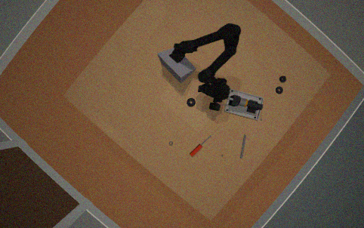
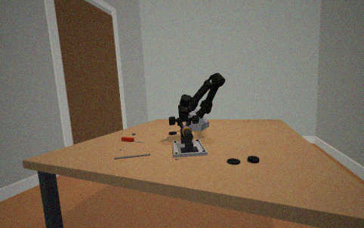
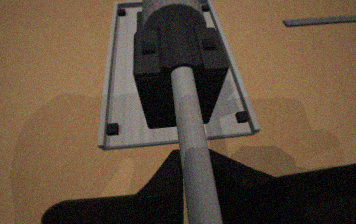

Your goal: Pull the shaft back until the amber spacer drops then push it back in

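The grey shaft [image 3: 188, 112] runs out of the near black support block [image 1: 235, 100] toward the camera. My gripper [image 3: 188, 155] is shut on the shaft, a short way outside this block. The amber spacer [image 1: 246, 102] [image 2: 185, 130] is still up on the shaft line, close to the black housing block [image 1: 257, 106] at the far end of the base plate [image 1: 236, 114] [image 2: 200, 154] [image 3: 122, 140]. A grey spacer [image 1: 242, 101] [image 3: 175, 7] sits between the near block and the amber one. The far shaft end is hidden.
Two black rings [image 1: 282, 78] [image 1: 279, 90] lie beyond the plate, and another black ring [image 1: 192, 100] [image 2: 172, 133] lies near the arm. A red screwdriver [image 1: 195, 150] [image 2: 128, 139] and a grey rod [image 1: 243, 146] [image 2: 132, 156] [image 3: 320, 21] lie to one side.
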